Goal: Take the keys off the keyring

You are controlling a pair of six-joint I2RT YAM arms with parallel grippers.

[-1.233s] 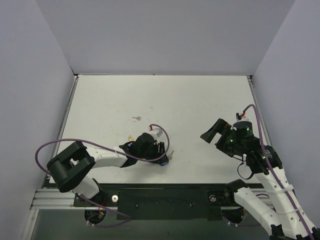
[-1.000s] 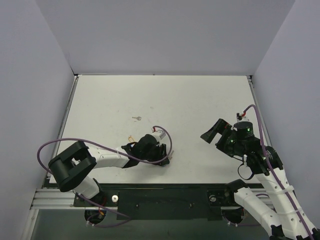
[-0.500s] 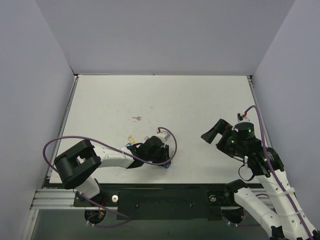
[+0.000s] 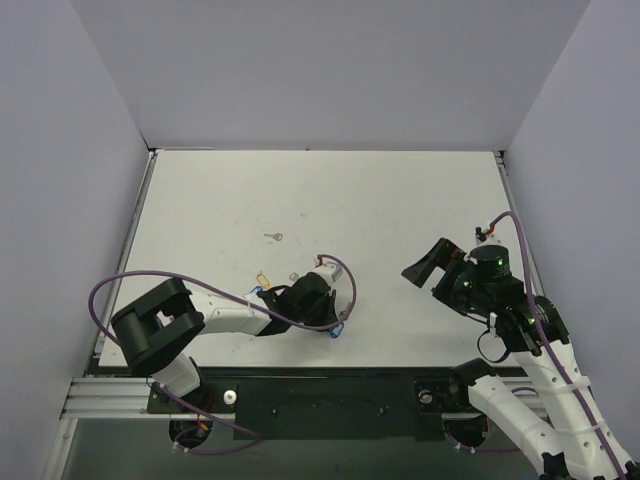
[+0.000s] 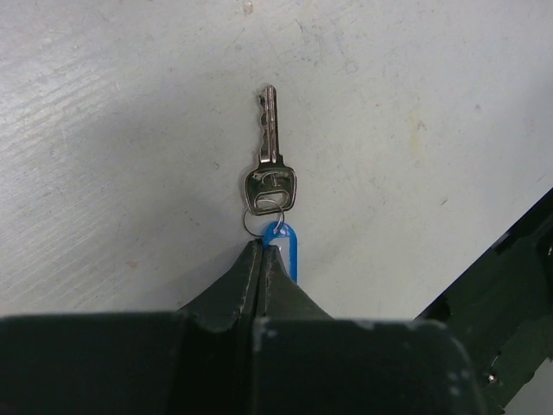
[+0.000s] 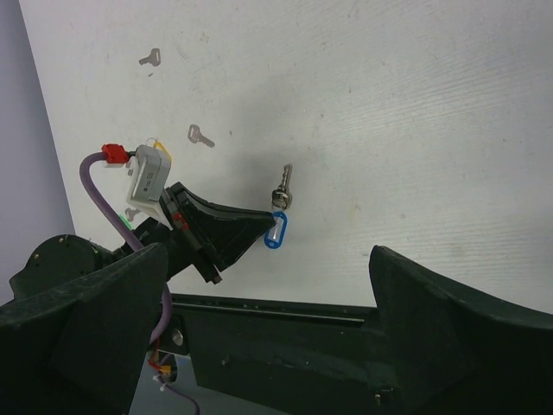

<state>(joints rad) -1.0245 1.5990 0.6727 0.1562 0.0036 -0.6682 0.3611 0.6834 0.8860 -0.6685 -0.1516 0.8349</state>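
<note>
The keyring (image 5: 285,252) is a small blue oval tag with a thin wire ring, lying flat on the white table. A silver key (image 5: 270,151) hangs on that ring and points away from my left gripper (image 5: 261,247). That gripper is shut, its tips touching the tag's ring end. The tag lies beside and partly under the right finger, and I see nothing pinched between the pads. From the right wrist, the tag (image 6: 275,232) and key (image 6: 283,190) lie ahead of my right gripper (image 6: 268,255), which hovers wide open. From above, the tag (image 4: 338,328) sits at the left gripper (image 4: 330,318).
Two loose silver keys (image 6: 150,58) (image 6: 200,135) lie farther out on the table, one also seen from above (image 4: 273,237). A yellow tag (image 4: 263,277) lies by the left wrist. The table's black front rail (image 6: 285,311) runs close in front of the blue tag.
My left gripper has closed from open to shut and slid a little to the right, onto the blue tag. The right arm has barely moved.
</note>
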